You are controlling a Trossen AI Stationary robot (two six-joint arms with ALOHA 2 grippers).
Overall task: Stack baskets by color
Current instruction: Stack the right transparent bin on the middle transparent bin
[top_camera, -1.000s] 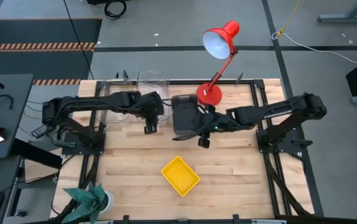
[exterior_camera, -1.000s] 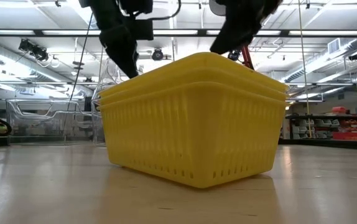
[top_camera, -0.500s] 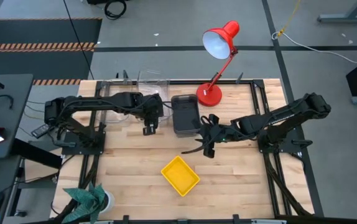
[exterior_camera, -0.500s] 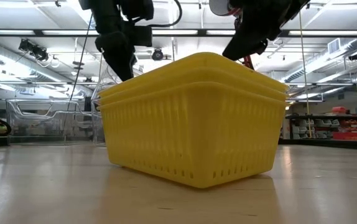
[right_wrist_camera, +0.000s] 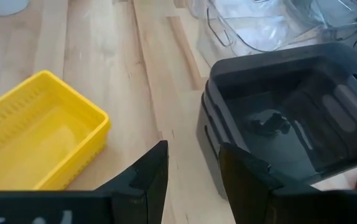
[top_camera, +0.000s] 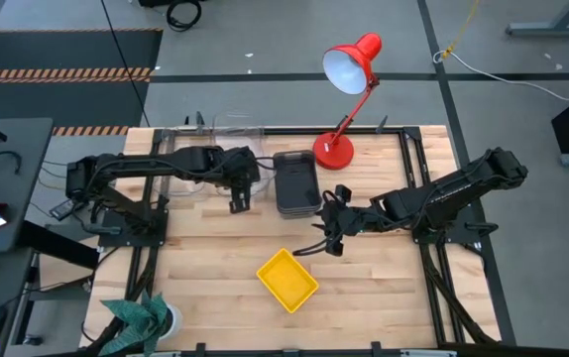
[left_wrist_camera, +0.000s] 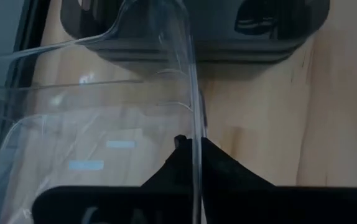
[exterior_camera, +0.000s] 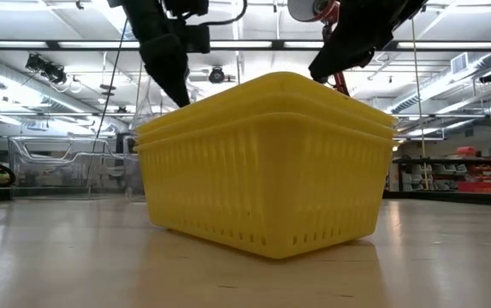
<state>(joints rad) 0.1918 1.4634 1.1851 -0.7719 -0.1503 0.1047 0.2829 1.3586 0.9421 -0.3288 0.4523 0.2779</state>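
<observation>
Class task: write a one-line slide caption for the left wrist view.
Left gripper shut on the rim of a clear basket, with the dark grey baskets just beyond on the wooden table.

Wooden table with yellow baskets, grey baskets, clear baskets, red lamp.

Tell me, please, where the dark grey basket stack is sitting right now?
In the high view, the dark grey basket stack sits mid-table toward the back, just to the left of the red lamp's base, with the clear baskets to its left.
</observation>
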